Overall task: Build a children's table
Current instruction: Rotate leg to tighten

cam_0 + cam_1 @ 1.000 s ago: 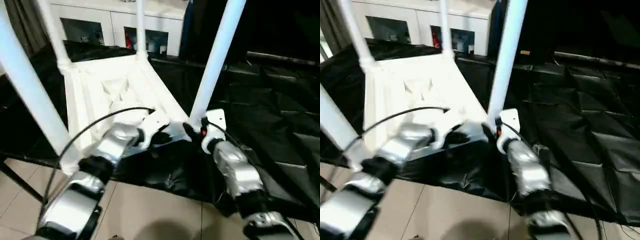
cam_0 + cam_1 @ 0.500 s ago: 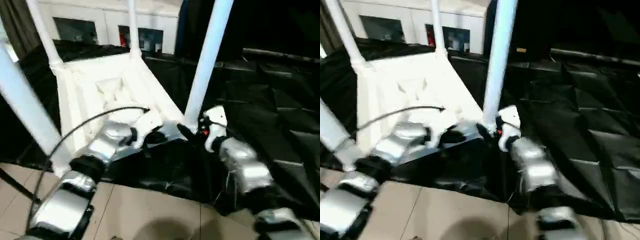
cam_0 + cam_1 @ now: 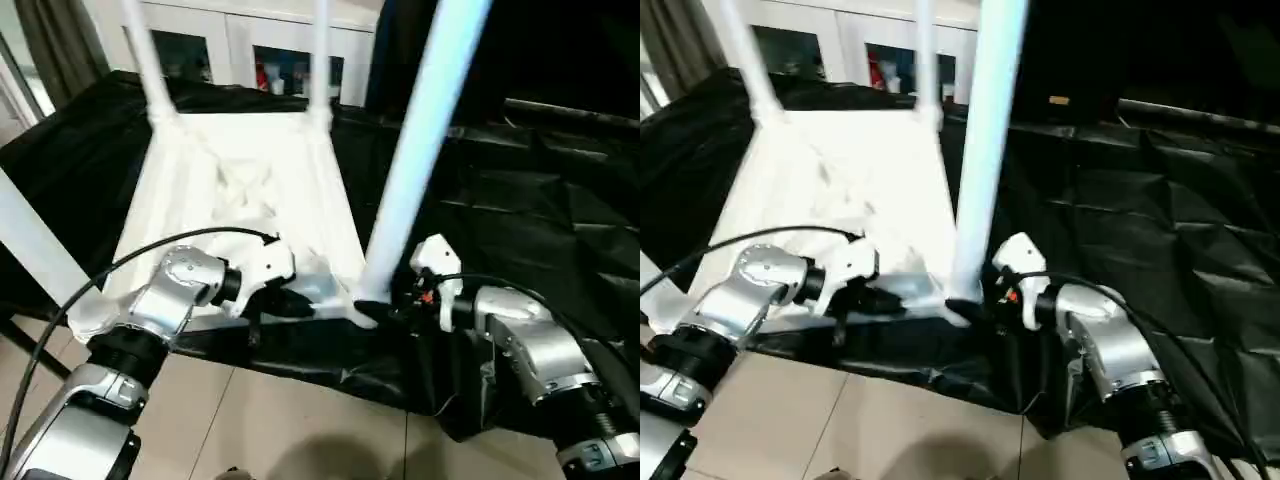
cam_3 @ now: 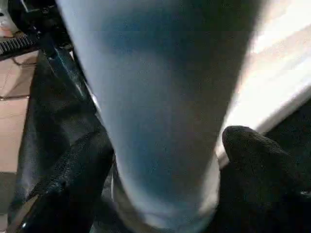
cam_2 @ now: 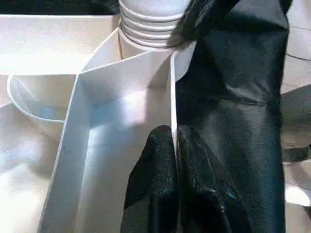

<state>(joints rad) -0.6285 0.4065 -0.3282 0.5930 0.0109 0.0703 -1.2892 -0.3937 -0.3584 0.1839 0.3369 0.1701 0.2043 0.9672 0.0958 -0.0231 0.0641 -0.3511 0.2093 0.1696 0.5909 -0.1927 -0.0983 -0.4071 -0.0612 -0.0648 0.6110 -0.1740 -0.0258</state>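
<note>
- We see the children's table (image 3: 250,200) lying upside down on a black, creased plastic sheet (image 3: 540,200) that covers the work surface, its four legs pointing up.
- The table is smooth white plastic; its rectangular top shows the underside, with thin upright ribs and a raised rim along the edges.
- The near-right leg (image 3: 415,150) is a long tapered tube rising from the near-right corner socket (image 5: 150,34); in the left wrist view that socket is round, with the leg's ridged, threaded end seated in it.
- The near-left leg (image 3: 35,245) leans out toward the left edge, and the two far legs (image 3: 150,60) stand thin at the far corners.
- Our left gripper (image 5: 176,160) is clenched on the thin rim rib of the table's near edge, one black textured finger on each side of it.
- Our right gripper (image 4: 165,160) stands spread wide around the base of the near-right leg, a black finger (image 4: 73,170) on either side; we cannot tell whether the pads press on the tube.
- Both forearms are silver metal with black joints, and a black cable (image 3: 130,260) arcs over the left one.
- A white cabinet (image 3: 260,50) with glass doors stands at the far side; beige floor tiles (image 3: 300,430) lie nearest us.
</note>
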